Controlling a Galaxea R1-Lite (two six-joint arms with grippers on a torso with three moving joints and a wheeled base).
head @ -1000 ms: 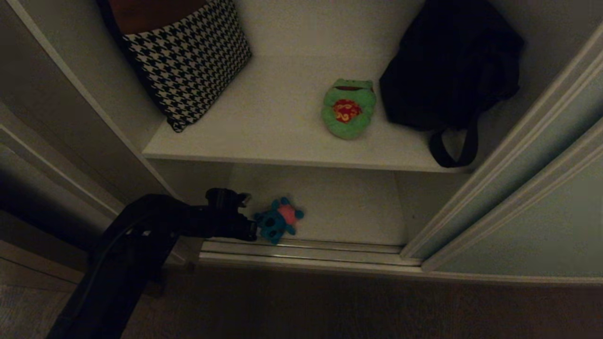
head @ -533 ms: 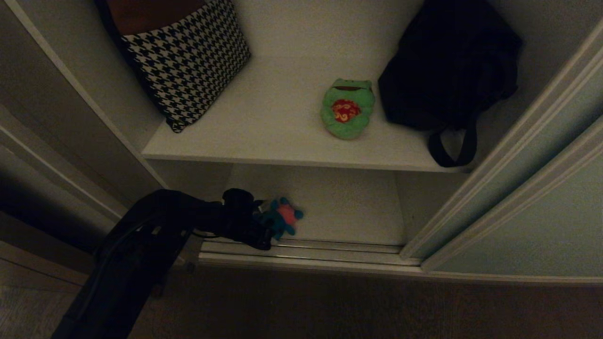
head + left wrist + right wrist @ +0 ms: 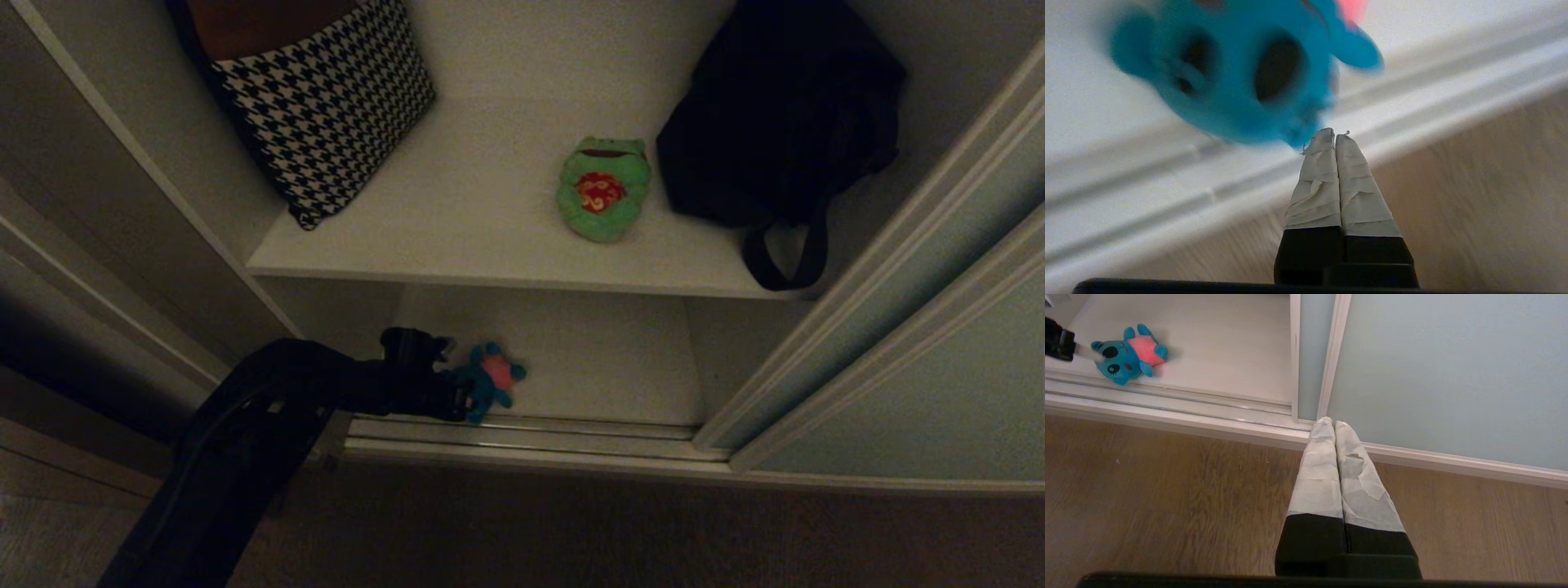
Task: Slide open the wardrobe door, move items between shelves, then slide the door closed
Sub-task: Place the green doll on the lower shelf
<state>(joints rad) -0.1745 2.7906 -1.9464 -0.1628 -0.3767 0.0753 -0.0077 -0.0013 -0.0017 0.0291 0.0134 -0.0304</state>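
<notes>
From the head camera I see the wardrobe standing open, with the sliding wardrobe door (image 3: 922,359) pushed to the right of the opening. I take the floor rail (image 3: 531,437) as my landmark. Just behind the rail, on the bottom shelf (image 3: 604,359), lies the teal-blue toy (image 3: 492,382) with its pink belly up. My left gripper (image 3: 459,398) reaches in low over the rail's left end, its tip at the toy's near side; from here I cannot judge whether they touch. Higher and further back from the rail, the upper shelf (image 3: 457,212) carries the green toy (image 3: 603,188) with its red mark, between a houndstooth cushion (image 3: 326,98) leaning at the left and a black bag (image 3: 775,122) at the right, whose strap hangs over the shelf edge.

From the left wrist camera I see the left gripper (image 3: 1329,132) with its taped fingers pressed together and nothing between them. The tips are right at the blurred head of the teal-blue toy (image 3: 1237,73), over the floor rail (image 3: 1208,179).

From the right wrist camera I see the right gripper (image 3: 1329,422) with its fingers closed on nothing, hanging over the wooden floor (image 3: 1167,490) on the near side of the floor rail (image 3: 1167,404), in front of the sliding wardrobe door (image 3: 1445,371). Beyond the rail's far end lies the teal-blue toy (image 3: 1128,355), with the left gripper's tip against its head.
</notes>
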